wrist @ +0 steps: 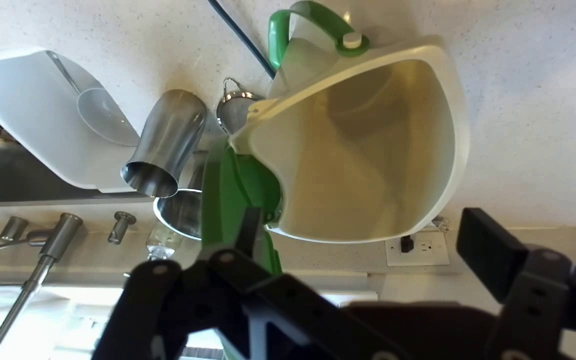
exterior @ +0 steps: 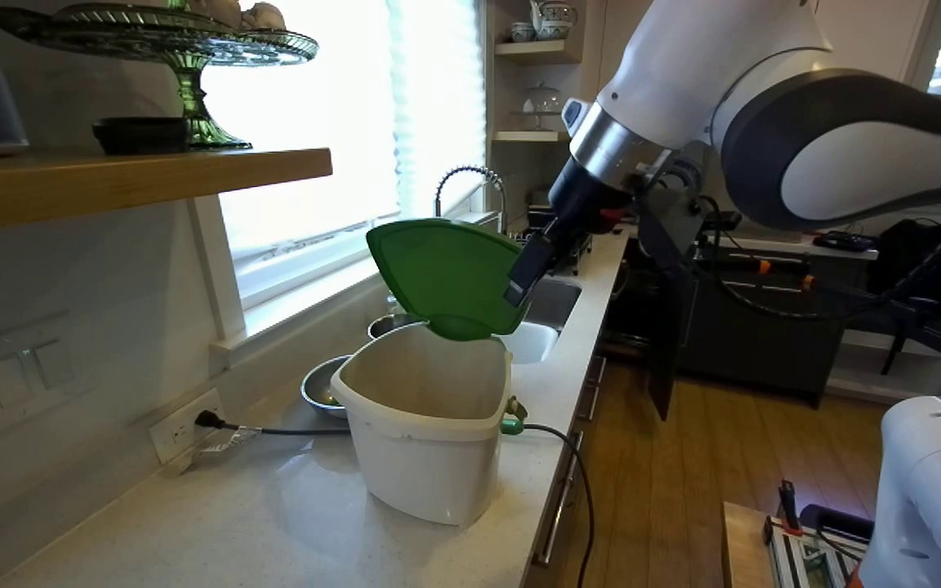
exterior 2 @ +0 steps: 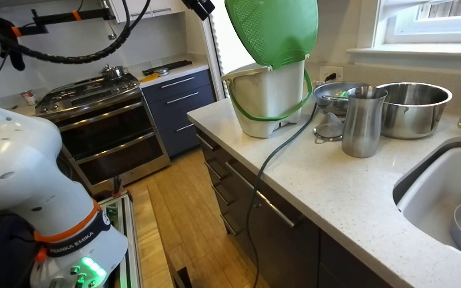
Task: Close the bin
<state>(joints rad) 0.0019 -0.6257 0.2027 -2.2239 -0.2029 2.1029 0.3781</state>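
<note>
The bin is a cream-white tapered bucket (exterior: pixel 430 469) standing upright on the counter; it also shows in an exterior view (exterior 2: pixel 268 96) and the wrist view (wrist: pixel 460 130). Its green lid (exterior: pixel 446 269) stands up, hinged open, in both exterior views (exterior 2: pixel 278 32). In the wrist view the lid (wrist: pixel 233 200) is at the left of the bin's mouth, and the inside looks empty. My gripper (exterior: pixel 519 282) is above the bin, close by the lid. In the wrist view its fingers (wrist: pixel 363 222) are wide apart with nothing between them. One finger overlaps the lid; contact cannot be told.
A steel cup (exterior 2: pixel 362 124), grey metal pot (exterior 2: pixel 410 116), steel bowl (exterior 2: pixel 334 96) and strainer (exterior 2: pixel 329 127) stand near the bin's hinge side. A dark cable (exterior 2: pixel 270 156) runs past the bin. A sink (exterior 2: pixel 438 184) lies beyond. A wooden shelf (exterior: pixel 152 180) juts from the wall.
</note>
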